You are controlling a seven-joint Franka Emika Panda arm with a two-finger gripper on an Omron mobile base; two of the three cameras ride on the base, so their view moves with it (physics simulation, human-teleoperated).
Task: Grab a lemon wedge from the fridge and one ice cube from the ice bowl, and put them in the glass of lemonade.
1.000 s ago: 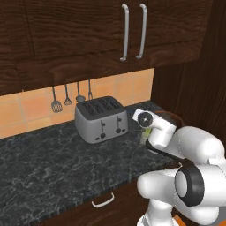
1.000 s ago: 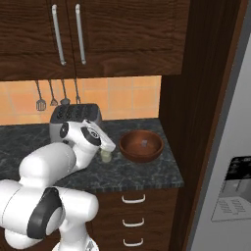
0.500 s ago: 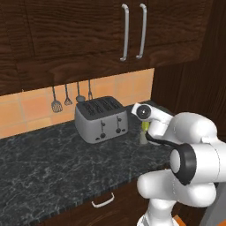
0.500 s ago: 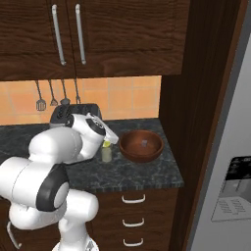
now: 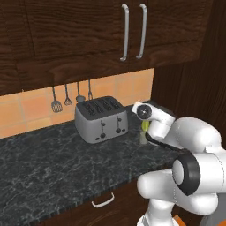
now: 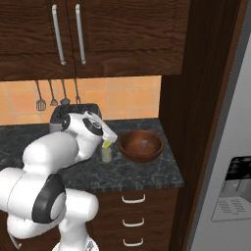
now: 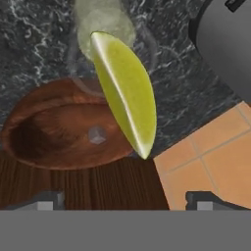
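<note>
Looking across the dark marbled surface (image 5: 48, 163), left to right:
Utensils: four small tools (image 5: 73, 95) hang on the orange tiled wall (image 5: 26, 110) under the dark wood cabinets (image 5: 66, 31), to the left of the toaster.
Toaster: a grey toaster (image 5: 100, 118) stands on the surface against the wall, just left of the arm's wrist in the left base view.
Hand: the hand (image 7: 125, 203) is poised over the glass; its two dark fingertips (image 7: 46, 201) stand wide apart at the bottom of the hand view, with nothing between them.
Lemon wedge: the lemon wedge (image 7: 125, 93) is a pale yellow-green slice seen mid-frame from the hand camera, clear of both fingertips, its upper end overlapping the mouth of the glass. From the right base view it (image 6: 105, 144) shows as a small yellow speck right at the top of the glass, beneath the hand. Whether it already touches the drink cannot be told.
Glass of lemonade: the glass of lemonade (image 6: 106, 154) stands upright on the surface, just left of the bowl and apart from it; in the left base view it (image 5: 144, 134) peeks out beside the wrist.
Ice bowl: the ice bowl (image 6: 141, 145) sits on the surface near the dark wood panel, with one small ice cube (image 7: 96, 135) on its floor.
Fridge: the fridge (image 6: 230, 162), silver-grey with a dispenser panel (image 6: 231, 188), fills the right edge of the right base view.
</note>
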